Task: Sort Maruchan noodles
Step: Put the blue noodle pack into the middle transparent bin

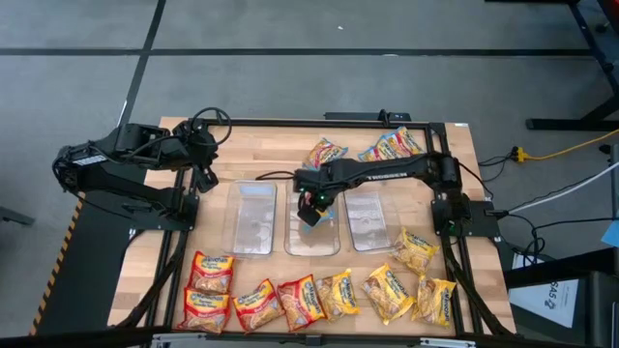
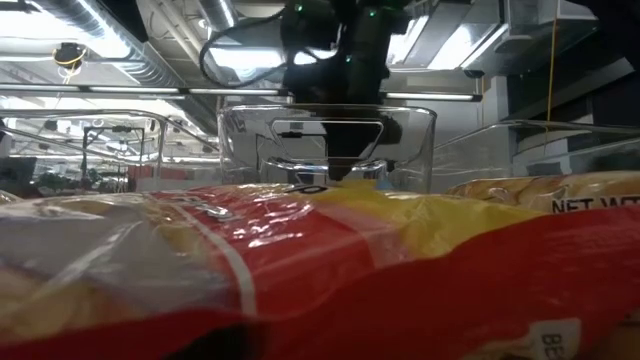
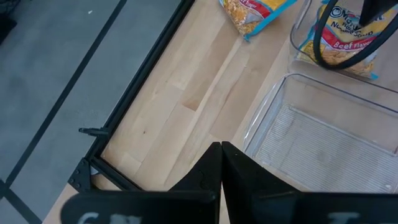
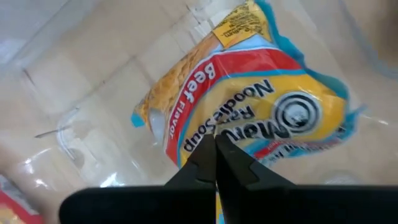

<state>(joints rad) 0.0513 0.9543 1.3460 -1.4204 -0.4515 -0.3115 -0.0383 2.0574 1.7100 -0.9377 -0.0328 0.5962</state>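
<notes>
Three clear tubs stand in a row mid-table; the middle tub [image 1: 290, 237] holds a blue-trimmed noodle packet [image 4: 267, 106], lying face up on its floor [image 1: 311, 218]. My right gripper [image 4: 216, 142] is shut and points down into that tub [image 1: 309, 201], tips over the packet's printed face. My left gripper [image 3: 221, 146] is shut and waits above the table's far left [image 1: 206, 180]. Red packets [image 1: 211, 274] and yellow packets [image 1: 387, 293] lie along the near edge. Three more packets [image 1: 392, 145] lie at the far edge. My right gripper's shut fingertips [image 4: 205, 155] stand over the middle of the packet's face [image 4: 236, 134], coming from above. The fingers themselves cover that spot, so I cannot tell whether they touch or pinch the film. The packet lies on the tub floor.
The left tub [image 1: 253, 217] and the right tub [image 1: 369, 220] flank the middle one. In the low view a red and yellow packet [image 2: 300, 260] fills the foreground and hides the tub floors. A black frame rail [image 3: 134, 93] runs along the table's edge.
</notes>
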